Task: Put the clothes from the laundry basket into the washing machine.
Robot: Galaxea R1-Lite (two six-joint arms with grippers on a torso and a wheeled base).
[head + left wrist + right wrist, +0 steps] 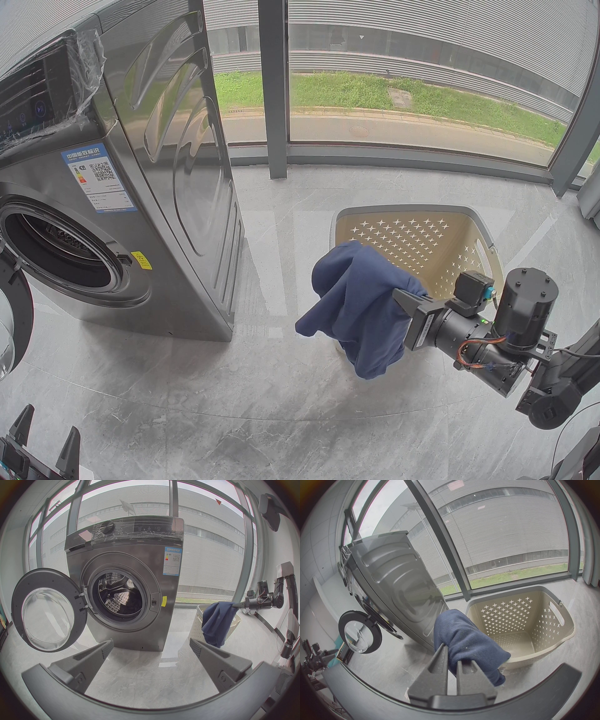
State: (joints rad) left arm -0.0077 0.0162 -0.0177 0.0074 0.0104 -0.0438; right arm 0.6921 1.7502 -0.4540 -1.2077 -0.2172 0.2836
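Now: navy cloth pinched in my right fingers, held up at the basket.
It hangs over the basket's near rim, off to the right of the washer, whose door stands open; the hem may brush the rim, hard to tell. My left fingers are spread wide, holding nothing, low before the washer.

So the washing machine was gunmetal grey, kinda glossy, w/ a blue-and-white label and a tiny yellow sticker on the front. Its door had a black rim, clear glass. The garment was plain navy, no print. The laundry basket was beige w/ rows of lil star cutouts. The floor was light grey marble-look, faint veins. Both the left hand & right hand were dark grey.
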